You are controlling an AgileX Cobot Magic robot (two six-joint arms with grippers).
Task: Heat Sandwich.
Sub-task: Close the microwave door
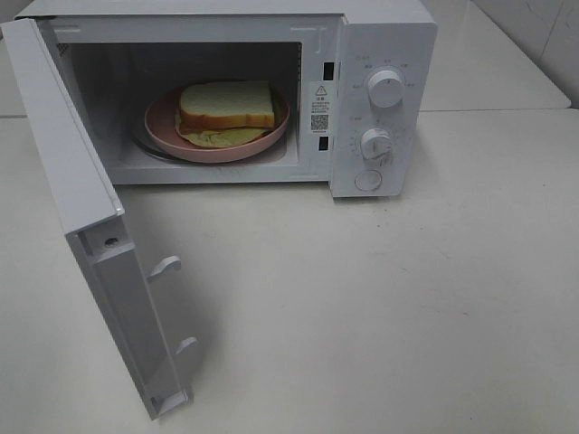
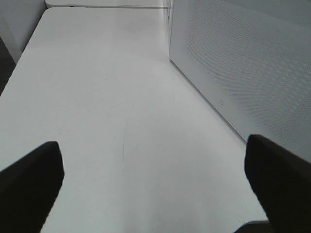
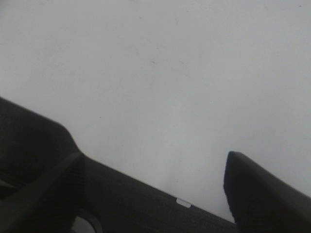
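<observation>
The sandwich [image 1: 226,106], white bread with tan crust over a yellowish-green layer, lies on a round pink plate [image 1: 163,132] inside the white microwave [image 1: 380,36]. The microwave door [image 1: 90,226] stands wide open, swung toward the front left. Neither gripper shows in the exterior high view. In the left wrist view my left gripper [image 2: 154,187] is open and empty over the bare table, with the door's outer face [image 2: 243,63] beside it. In the right wrist view my right gripper [image 3: 150,167] is open and empty over the plain white table.
The microwave's panel has two knobs [image 1: 386,89] [image 1: 375,143] and a round button [image 1: 368,180]. The white table [image 1: 380,316] stretches in front of and to the right of the microwave. The open door takes up the front left.
</observation>
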